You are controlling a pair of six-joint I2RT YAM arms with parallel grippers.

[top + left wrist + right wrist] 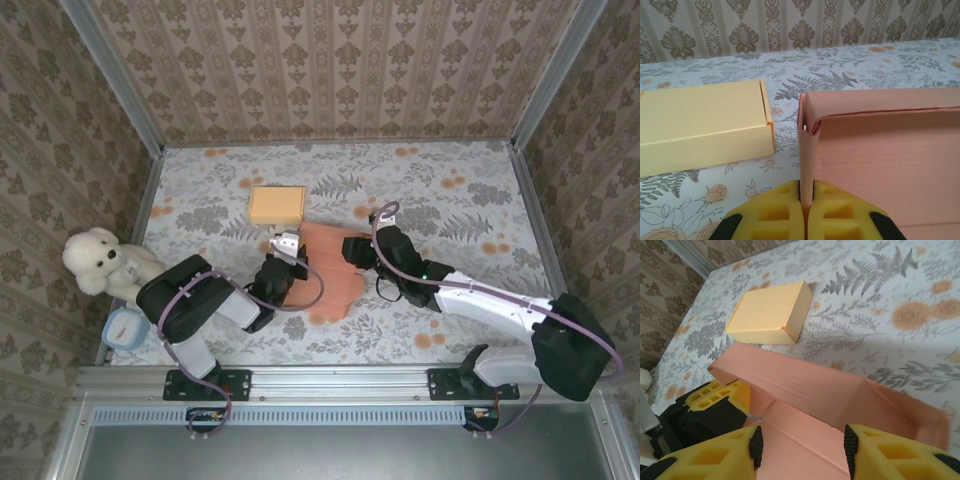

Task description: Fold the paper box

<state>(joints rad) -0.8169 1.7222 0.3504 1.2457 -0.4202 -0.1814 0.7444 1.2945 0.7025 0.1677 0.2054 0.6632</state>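
Floral table (470, 200) under pink paper box (325, 250), damask-papered walls (340, 60) around.

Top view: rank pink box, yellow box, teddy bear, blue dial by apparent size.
1. pink box and teddy bear: about alike. The box is partly hidden, so I won't rank the two.
2. yellow box
3. blue dial

paper box (890, 150): pink card, matt, faintly ribbed grain | yellow box (700, 120): smooth matt card | tabletop (450, 200): floral-print covering, matt | left claw (806, 195): yellow pads, matt, moulded open cells | teddy bear (100, 262), far left: white fluffy plush | near rail (340, 380): bare dull metal
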